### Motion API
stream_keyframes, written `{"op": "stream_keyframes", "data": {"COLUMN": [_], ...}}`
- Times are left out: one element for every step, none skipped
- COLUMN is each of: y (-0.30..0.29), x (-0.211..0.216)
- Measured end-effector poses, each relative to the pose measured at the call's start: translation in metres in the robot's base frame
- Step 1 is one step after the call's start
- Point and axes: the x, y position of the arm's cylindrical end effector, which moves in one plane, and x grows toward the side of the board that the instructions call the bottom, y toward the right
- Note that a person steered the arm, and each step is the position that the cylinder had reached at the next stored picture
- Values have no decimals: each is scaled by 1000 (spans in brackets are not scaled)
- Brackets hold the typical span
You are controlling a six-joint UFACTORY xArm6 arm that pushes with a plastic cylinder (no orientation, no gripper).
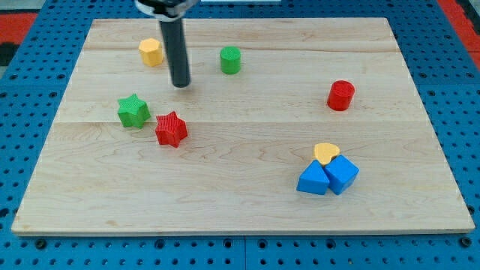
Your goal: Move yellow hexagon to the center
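The yellow hexagon (151,52) lies near the view's top left of the wooden board (240,202). My tip (181,85) rests on the board just to the right of and a little below the hexagon, apart from it. The rod rises from the tip to the view's top edge.
A green cylinder (230,60) sits right of the rod. A green star (133,112) and a red star (171,129) lie below the tip. A red cylinder (340,95) is at the right. A yellow heart (325,153), a blue triangle (313,181) and a blue cube (342,173) cluster at lower right.
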Motion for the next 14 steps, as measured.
{"op": "stream_keyframes", "data": {"y": [-46,-89,-92,-93,-45,-44,-24,4,2,0,0,-13,-37,-39], "x": [-14,-26,-57,-85,-75,-75,-92,-97,-94,-89,-67,-55,-53,-45]}}
